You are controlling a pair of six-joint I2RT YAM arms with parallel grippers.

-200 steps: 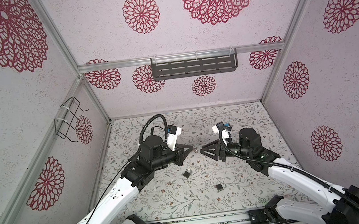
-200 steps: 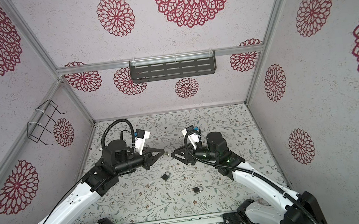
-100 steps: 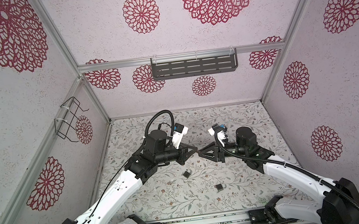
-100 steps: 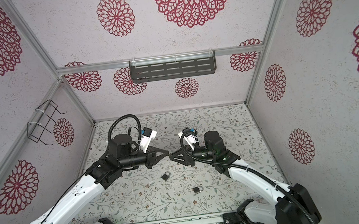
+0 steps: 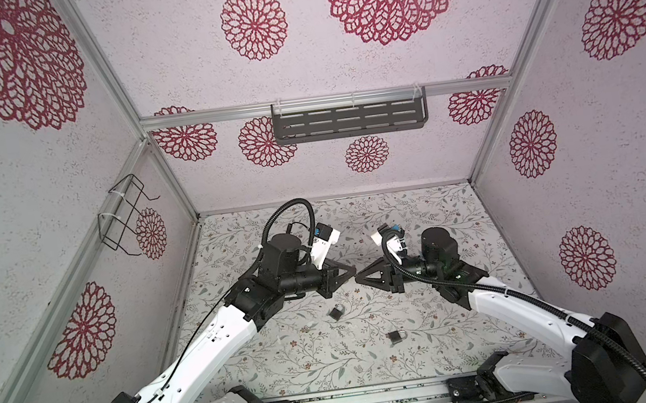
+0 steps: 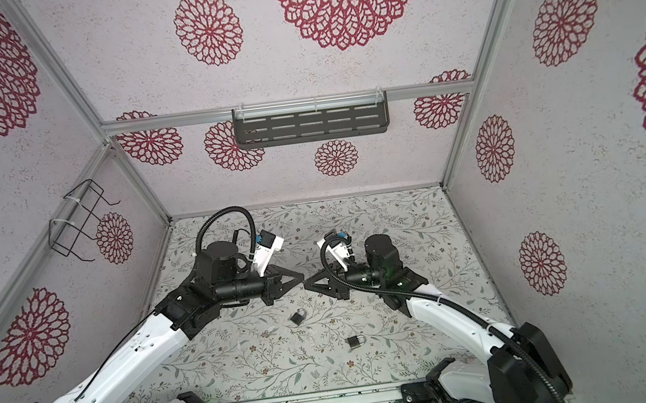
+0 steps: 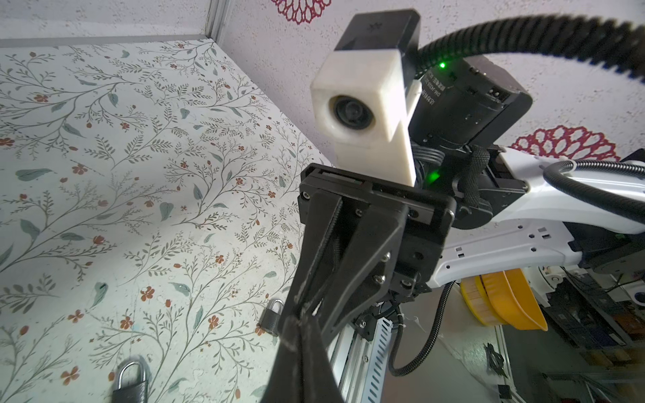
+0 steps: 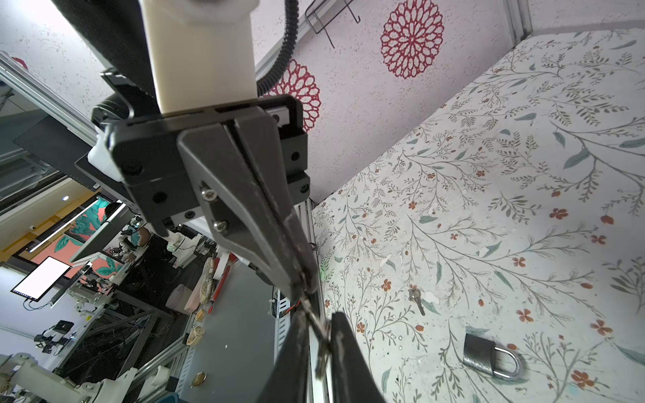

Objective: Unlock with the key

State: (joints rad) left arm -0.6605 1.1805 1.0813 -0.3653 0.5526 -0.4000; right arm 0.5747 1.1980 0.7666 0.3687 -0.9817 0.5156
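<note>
Black left fingers (image 8: 296,265) are clamping shut on the key (image 8: 321,349), pinching its ring end. Right fingers (image 8: 293,366) are sitting either side of the key's other end with only a narrow gap; can't tell if they're actually gripping it. Both pairs are meeting tip to tip in mid-air, and the key is hanging between them, clear of the counter (image 5: 419,216). Arms are reaching in from opposite sides, wrists pointing at each other.

Below the tips and a bit toward the front, left lock (image 5: 336,312) is lying flat on the counter. Right lock (image 5: 395,336) is lying nearer the front rail (image 5: 379,398), well apart from it. Both shackles are looking closed. Spare key (image 8: 417,300) is lying loose near the left lock, not touching it.
</note>
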